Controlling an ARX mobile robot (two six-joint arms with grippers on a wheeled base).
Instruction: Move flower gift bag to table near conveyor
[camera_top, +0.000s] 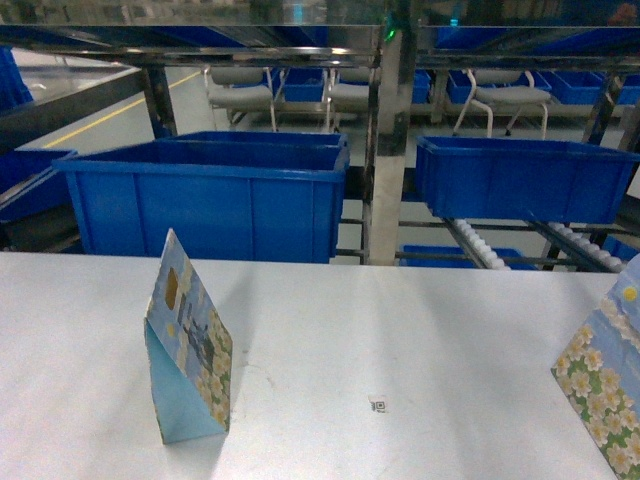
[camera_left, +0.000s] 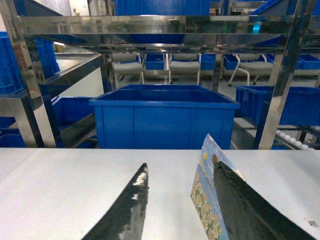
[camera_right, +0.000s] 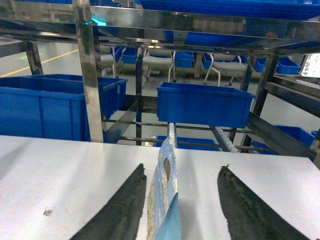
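Two flower gift bags stand upright on the table (camera_top: 420, 330), both well inside its near half; the conveyor (camera_top: 480, 245) lies beyond the far edge.

Left bag (camera_top: 188, 345): near-left part of the table, left of the small code mark (camera_top: 378, 404). It is thin, its long axis running near-to-far. In the left wrist view this bag (camera_left: 212, 192) sits between the left gripper (camera_left: 182, 200) fingers, hard against or just beside the right finger (camera_left: 245, 207), well apart from the left one. Fingers spread wide, not clamped on anything.

Right bag (camera_top: 605, 375): at the table's right edge, partly cut off in the head view. In the right wrist view that bag (camera_right: 164, 197) sits edge-on inside the right gripper (camera_right: 180, 205), close to its left finger (camera_right: 122, 210). Also spread wide, nothing gripped; contact cannot be told.

Judgement: each arm is nearest its own bag, both bags off-centre in the gap. Bags already rest on the table by the conveyor.
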